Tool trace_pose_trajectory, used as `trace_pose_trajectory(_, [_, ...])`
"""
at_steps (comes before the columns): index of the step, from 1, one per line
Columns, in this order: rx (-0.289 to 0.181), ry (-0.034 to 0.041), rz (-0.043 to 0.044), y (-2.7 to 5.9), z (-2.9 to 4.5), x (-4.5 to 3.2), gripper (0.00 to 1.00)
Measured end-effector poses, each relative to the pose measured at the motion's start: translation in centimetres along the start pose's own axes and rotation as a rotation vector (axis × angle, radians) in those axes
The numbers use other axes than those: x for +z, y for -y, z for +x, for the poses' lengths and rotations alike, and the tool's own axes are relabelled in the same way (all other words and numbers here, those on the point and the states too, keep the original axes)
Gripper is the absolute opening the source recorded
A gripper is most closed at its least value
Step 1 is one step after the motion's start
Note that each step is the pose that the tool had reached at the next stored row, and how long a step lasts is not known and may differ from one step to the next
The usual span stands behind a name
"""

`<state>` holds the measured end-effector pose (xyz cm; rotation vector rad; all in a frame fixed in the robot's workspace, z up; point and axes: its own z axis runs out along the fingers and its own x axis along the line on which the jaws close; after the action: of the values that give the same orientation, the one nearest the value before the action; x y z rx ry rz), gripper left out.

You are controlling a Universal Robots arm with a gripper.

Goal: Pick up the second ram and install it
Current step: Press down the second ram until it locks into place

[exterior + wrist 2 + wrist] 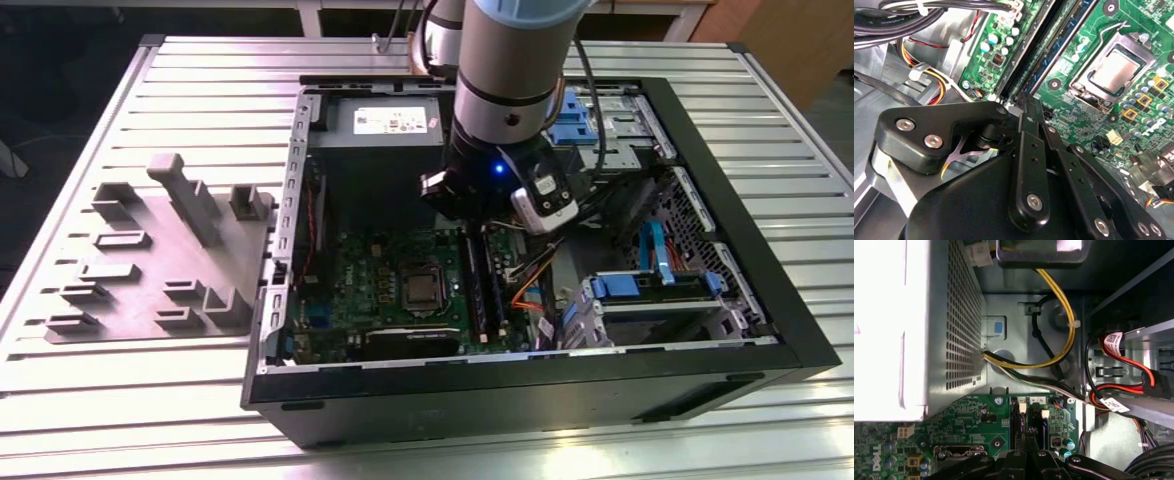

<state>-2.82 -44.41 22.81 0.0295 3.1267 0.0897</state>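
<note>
Black gripper [1026, 107] arms fill the close part of the second wrist view, over the green board [1114, 65].
Its fingers are pinched together at the end of the long memory slots [1029, 55], where the second ram [1061, 42] sits, right of the square chip socket [418, 283] inside the computer case [747, 330] in the exterior view.

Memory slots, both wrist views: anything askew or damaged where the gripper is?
Nothing stands out. The gripper sits right at the end of the memory slots, which run straight and parallel on the motherboard. The cables look intact.
</note>
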Motion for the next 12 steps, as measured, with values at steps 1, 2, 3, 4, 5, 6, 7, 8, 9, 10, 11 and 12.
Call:
trace_pose_trajectory(1, [0.000,0.0000,0.0000,-0.04,0.00,0.03,0.10])
trace_pose_trajectory(2, [0.000,-0.0001,-0.0001,-0.10,0.01,0.05,0.10])
trace_pose_trajectory(3, [0.000,-0.0001,-0.0004,-0.17,0.01,0.08,0.10])
trace_pose_trajectory(4, [0.000,0.0000,-0.0007,-0.25,0.01,0.10,0.10])
trace_pose_trajectory(5, [0.000,0.0000,-0.0009,-0.31,0.01,0.12,0.10])
trace_pose_trajectory(6, [0.000,0.0000,-0.0012,-0.37,0.01,0.15,0.10])
trace_pose_trajectory(7, [0.000,0.0001,-0.0015,-0.40,0.01,0.22,0.10])
trace_pose_trajectory(8, [0.000,0.0000,-0.0015,-0.42,0.02,0.32,0.10])
trace_pose_trajectory(9, [0.000,0.0000,-0.0013,-0.43,0.02,0.41,0.10])
trace_pose_trajectory(10, [0.000,0.0000,-0.0013,-0.44,0.02,0.45,0.10])
trace_pose_trajectory(11, [0.000,-0.0001,-0.0011,-0.44,0.03,0.45,0.10])
trace_pose_trajectory(12, [0.000,-0.0001,-0.0010,-0.44,0.03,0.45,0.10])
